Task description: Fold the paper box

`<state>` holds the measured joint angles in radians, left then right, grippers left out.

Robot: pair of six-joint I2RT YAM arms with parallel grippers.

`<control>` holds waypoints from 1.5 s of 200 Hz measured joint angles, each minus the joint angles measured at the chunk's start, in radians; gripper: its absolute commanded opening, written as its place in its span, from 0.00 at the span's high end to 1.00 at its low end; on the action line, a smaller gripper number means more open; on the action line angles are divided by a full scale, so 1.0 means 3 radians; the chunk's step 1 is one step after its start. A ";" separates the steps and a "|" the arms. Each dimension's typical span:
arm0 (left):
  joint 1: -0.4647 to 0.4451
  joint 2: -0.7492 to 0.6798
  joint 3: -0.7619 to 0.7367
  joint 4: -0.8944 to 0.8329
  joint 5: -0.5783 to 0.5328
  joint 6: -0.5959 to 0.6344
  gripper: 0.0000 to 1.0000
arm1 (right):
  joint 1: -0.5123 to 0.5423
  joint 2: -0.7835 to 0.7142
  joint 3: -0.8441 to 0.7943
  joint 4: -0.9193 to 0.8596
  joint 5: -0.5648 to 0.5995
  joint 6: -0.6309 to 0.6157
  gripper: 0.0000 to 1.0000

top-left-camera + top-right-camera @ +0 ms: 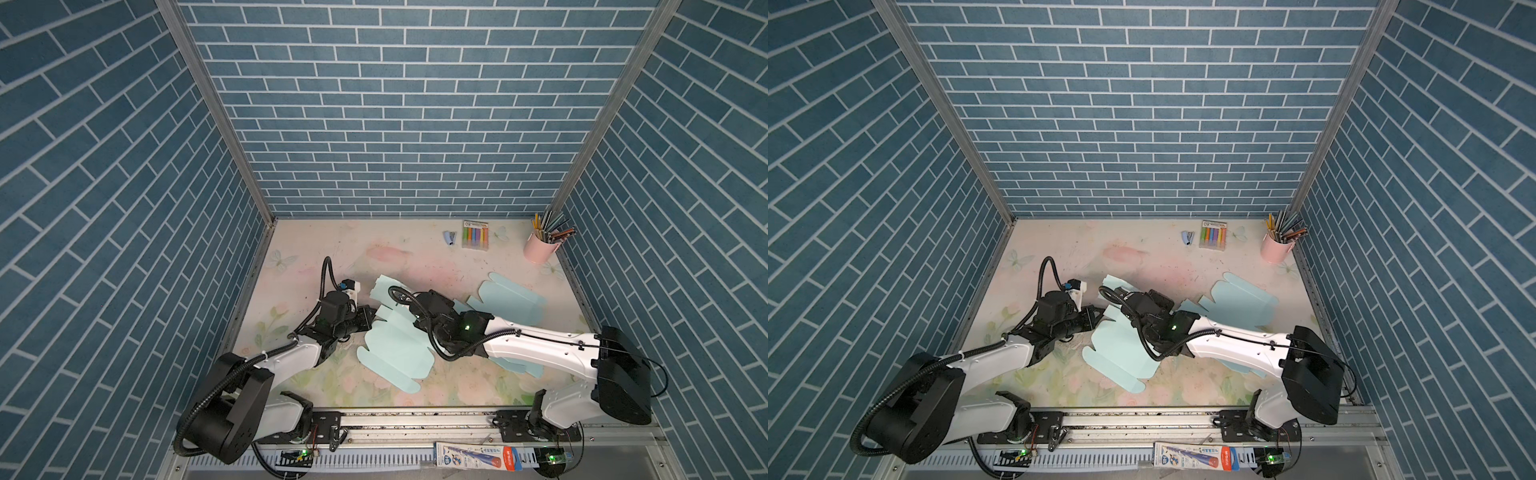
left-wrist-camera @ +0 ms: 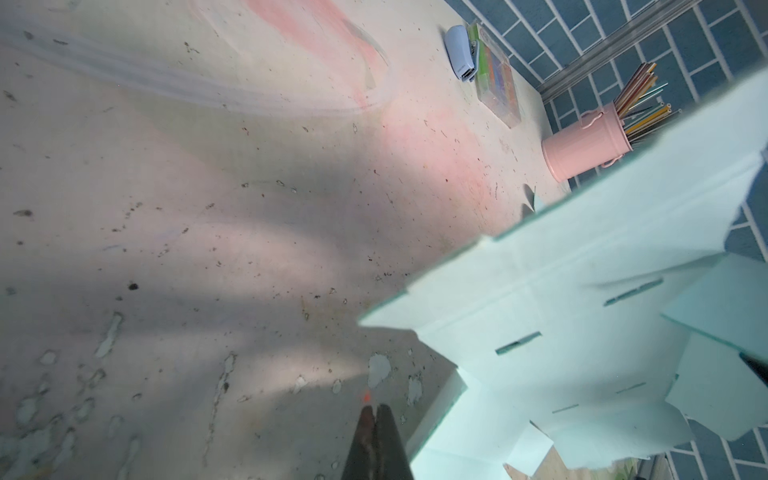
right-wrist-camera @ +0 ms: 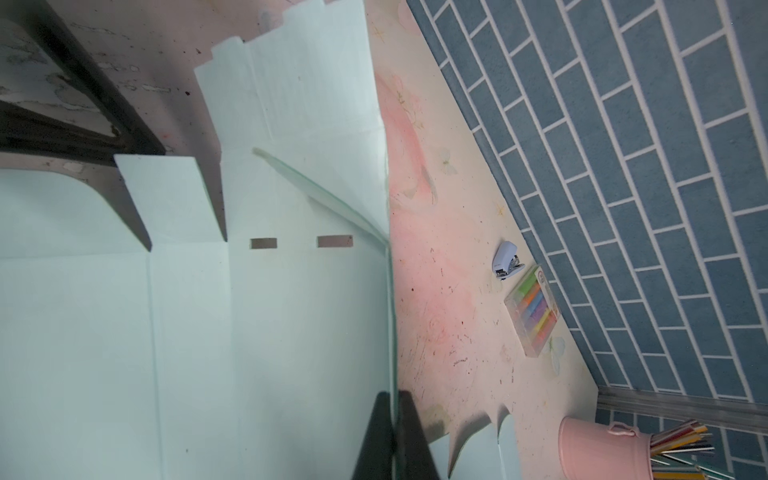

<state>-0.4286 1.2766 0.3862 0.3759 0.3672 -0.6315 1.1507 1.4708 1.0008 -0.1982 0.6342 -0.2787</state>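
Your right pincer [image 3: 392,411] pinches a raised edge of the paper box [image 1: 395,353]. Your left pincer [image 2: 376,409] sits closed, empty, just beside it.

right gripper [image 3: 392,401]: in top views my fingertips hide under my right arm [image 1: 540,349] | paper box [image 1: 395,353]: middle hidden beneath that arm, runs off both wrist frames | spare sheet [image 1: 513,299]: middle under the same arm | left gripper [image 2: 376,411]: only tips in frame | pink cup [image 3: 590,446]: cut by frame edge | marker pack [image 1: 475,235]: print too small to read
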 measured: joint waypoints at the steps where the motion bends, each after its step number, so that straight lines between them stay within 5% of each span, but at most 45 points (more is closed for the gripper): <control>1: -0.0003 -0.0003 0.0000 0.0000 0.0001 -0.0001 1.00 | 0.0004 0.0000 -0.0001 0.0004 0.0003 -0.0006 1.00; 97: -0.0323 -0.0429 -0.0220 -0.0009 -0.0011 -0.0140 1.00 | 0.0207 0.0159 -0.0158 0.0570 0.0401 -0.0675 1.00; 183: 0.0540 -0.0937 -0.0230 -0.0215 0.0215 -0.0116 1.00 | 0.0448 0.0352 -0.0765 0.1639 0.0746 -0.1788 1.00; 229: 0.0933 -0.0326 0.0139 -0.0113 0.0244 -0.0052 1.00 | 0.0539 0.0416 -0.0811 0.2078 0.0834 -0.2171 1.00; 300: 0.0655 0.0350 0.0343 0.0001 0.0291 0.0137 1.00 | 0.0571 0.0757 -0.1050 0.2968 0.0913 -0.2916 1.00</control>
<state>-0.2321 1.3815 0.4892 0.3763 0.4545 -0.5903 1.3220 1.6978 0.6857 0.6922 0.9081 -1.1534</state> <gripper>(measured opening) 0.043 0.050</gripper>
